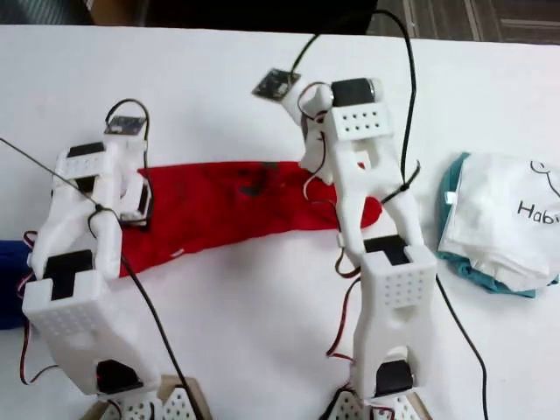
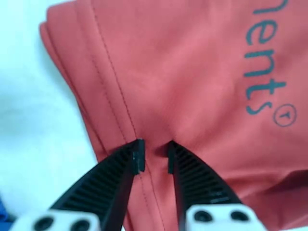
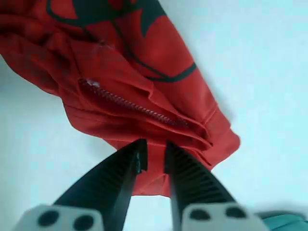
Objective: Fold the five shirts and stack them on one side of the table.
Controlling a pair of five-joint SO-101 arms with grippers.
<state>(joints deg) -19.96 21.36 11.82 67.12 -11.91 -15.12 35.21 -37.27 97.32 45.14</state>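
Your left gripper and right gripper, nearly closed, are at the red cloth shirt's nine and three o'clock, but only the left pinches it; uneven lifting risks slippage

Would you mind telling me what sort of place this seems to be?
Likely a robotics lab workbench, not a home: white robot arms with loose cables sit at a white table, working a red shirt beside a folded shirt pile.
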